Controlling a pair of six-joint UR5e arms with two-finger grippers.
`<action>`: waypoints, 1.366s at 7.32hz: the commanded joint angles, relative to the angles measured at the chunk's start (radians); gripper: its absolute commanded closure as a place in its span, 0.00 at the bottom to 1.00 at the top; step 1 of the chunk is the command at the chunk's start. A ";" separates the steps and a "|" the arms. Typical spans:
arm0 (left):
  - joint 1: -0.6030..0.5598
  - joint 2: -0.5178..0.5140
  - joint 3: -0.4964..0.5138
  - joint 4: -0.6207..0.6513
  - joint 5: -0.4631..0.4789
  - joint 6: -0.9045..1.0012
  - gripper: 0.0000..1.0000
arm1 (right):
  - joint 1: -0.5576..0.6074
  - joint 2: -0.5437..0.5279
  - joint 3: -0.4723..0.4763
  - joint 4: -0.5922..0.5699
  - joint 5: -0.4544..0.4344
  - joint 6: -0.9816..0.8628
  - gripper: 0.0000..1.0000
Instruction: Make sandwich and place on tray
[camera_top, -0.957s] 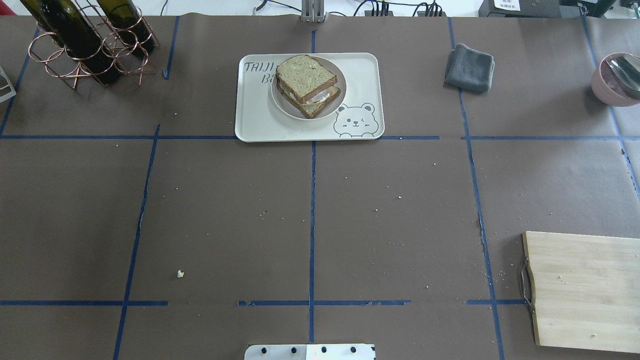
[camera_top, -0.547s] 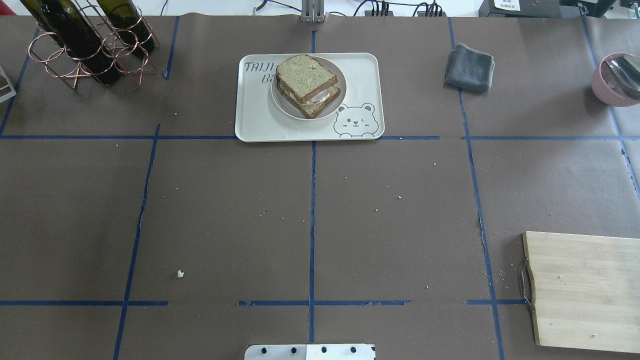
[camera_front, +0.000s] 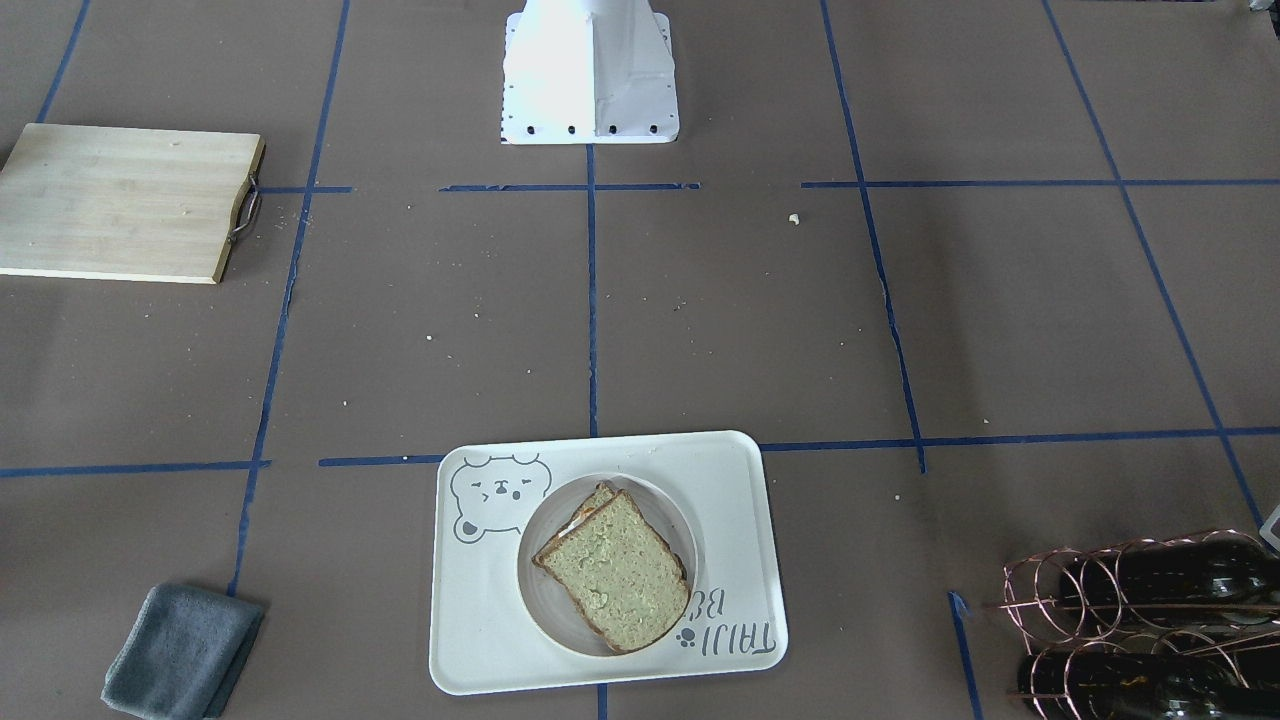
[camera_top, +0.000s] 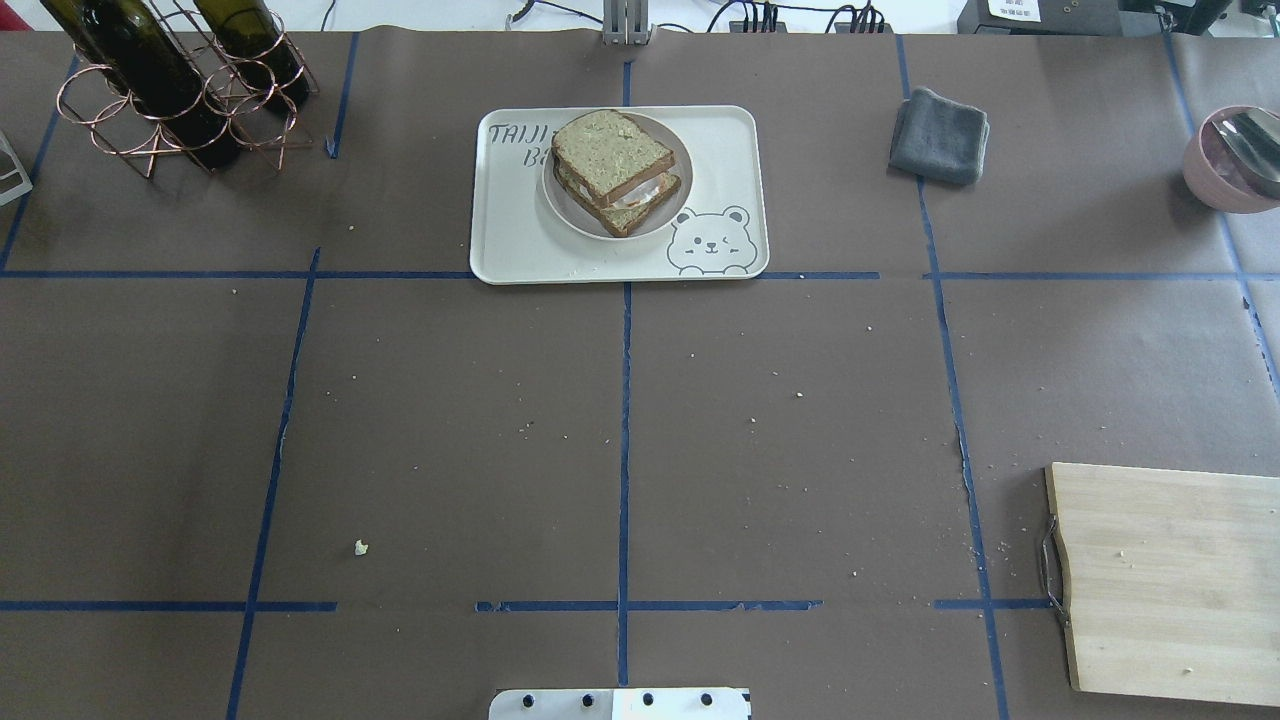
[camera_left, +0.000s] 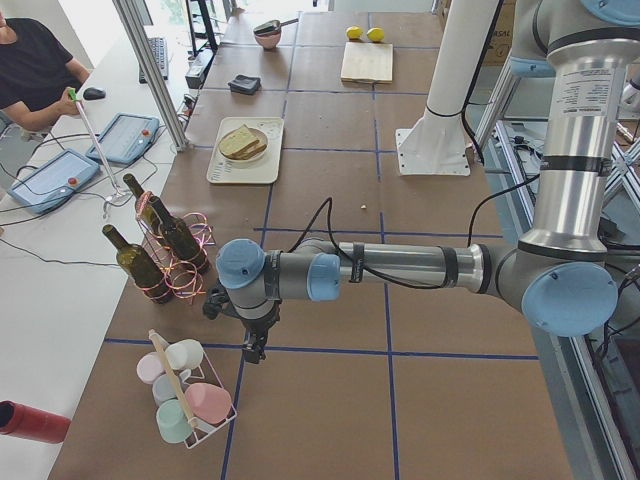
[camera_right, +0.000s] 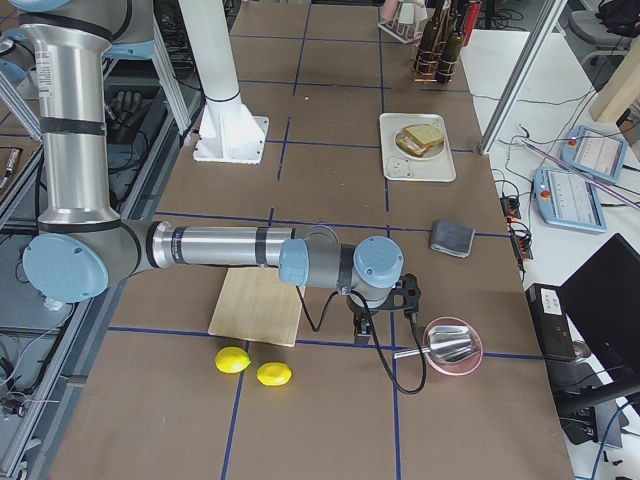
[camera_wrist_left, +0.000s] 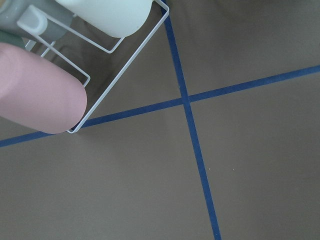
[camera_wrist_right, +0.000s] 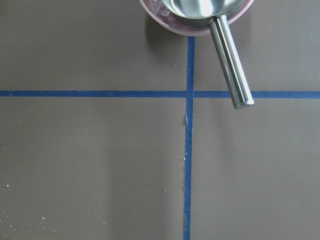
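Observation:
The sandwich (camera_top: 612, 165) is two greenish-tan bread slices stacked with white egg (camera_top: 640, 197) showing between them. It sits on a small round white plate (camera_top: 570, 215) on the cream tray (camera_top: 510, 250) at the far middle of the table. It also shows in the front view (camera_front: 615, 570). Both arms are far from it. My left gripper (camera_left: 255, 345) hangs over the table's left end next to a cup rack. My right gripper (camera_right: 360, 328) hangs near a pink bowl at the right end. Both are open.
A wooden cutting board (camera_top: 1170, 580) lies near right, with two lemons (camera_right: 255, 367) to the right of it. A grey cloth (camera_top: 938, 135) and a pink bowl with a metal scoop (camera_top: 1235, 160) lie far right. A copper bottle rack (camera_top: 170, 90) stands far left, a cup rack (camera_left: 185, 400) beyond it.

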 joint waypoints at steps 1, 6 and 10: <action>0.000 0.025 -0.002 -0.002 -0.035 0.000 0.00 | 0.000 0.002 0.005 0.000 0.002 0.000 0.00; -0.003 0.031 -0.002 -0.005 -0.040 -0.018 0.00 | 0.000 0.003 0.003 0.000 0.000 -0.002 0.00; -0.001 0.019 -0.002 -0.006 -0.040 -0.217 0.00 | 0.000 0.005 0.005 0.002 0.000 -0.002 0.00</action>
